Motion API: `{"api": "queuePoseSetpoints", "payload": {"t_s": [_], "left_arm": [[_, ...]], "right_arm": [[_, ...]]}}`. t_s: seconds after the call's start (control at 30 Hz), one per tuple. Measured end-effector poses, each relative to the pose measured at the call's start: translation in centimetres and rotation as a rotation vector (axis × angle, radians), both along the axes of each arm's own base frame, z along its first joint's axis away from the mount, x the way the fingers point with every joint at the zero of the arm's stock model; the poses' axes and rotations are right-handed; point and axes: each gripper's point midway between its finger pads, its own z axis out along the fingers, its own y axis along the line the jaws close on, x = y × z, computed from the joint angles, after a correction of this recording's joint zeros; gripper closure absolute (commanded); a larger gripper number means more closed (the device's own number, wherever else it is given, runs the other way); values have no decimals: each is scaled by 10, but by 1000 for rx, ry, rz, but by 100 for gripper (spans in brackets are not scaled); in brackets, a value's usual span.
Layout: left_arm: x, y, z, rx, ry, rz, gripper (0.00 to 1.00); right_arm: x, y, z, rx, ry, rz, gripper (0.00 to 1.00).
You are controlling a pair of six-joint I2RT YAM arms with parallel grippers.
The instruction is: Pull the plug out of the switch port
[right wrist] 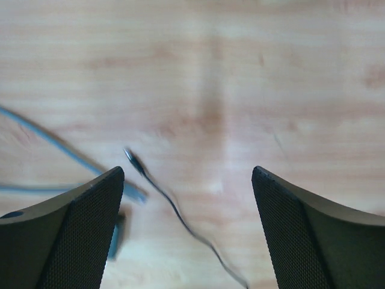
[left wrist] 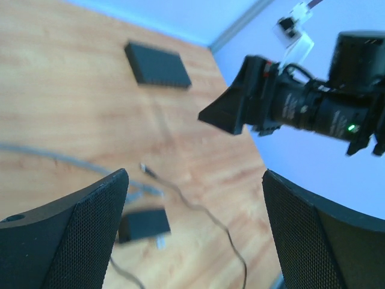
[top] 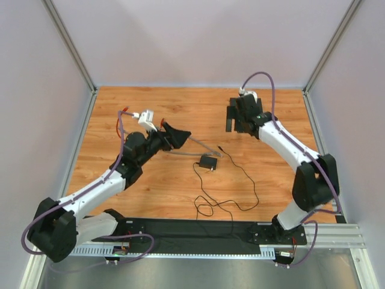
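Pale grey cable's plug end (right wrist: 135, 193) lies loose on the wood-grain tabletop (right wrist: 240, 72), just below your right gripper (right wrist: 187, 171) and close under one of its fingertips, though it is blurred. The flat black rectangular switch box (left wrist: 157, 65) sits well ahead of your left gripper (left wrist: 194, 174), toward the far corner. You can see nothing running into it, but its sockets face away, so you cannot confirm that. I judge the pull as done, or nearly. What remains is to check that the port is bare and to steer both arms away from the cable. Your left gripper is spread wide and holds nothing. Beneath it lie the small black square adapter (left wrist: 144, 226) and a thin black cord (left wrist: 198, 208). Your right gripper is equally wide and empty, hovering above the table and touching nothing.
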Motion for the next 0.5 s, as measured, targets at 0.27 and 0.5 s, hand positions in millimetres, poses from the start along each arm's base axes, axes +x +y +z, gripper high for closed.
{"api": "queuePoseSetpoints", "payload": {"t_s": [0.27,0.5], "left_arm": [[-86,19,-115,76,256,-53,0],[-121,37,-78,-46,107,-87,0]], "right_arm": [[-150,-22,-49,173,74,5,0],[-203,-16,11,532,-259,68,0]]}}
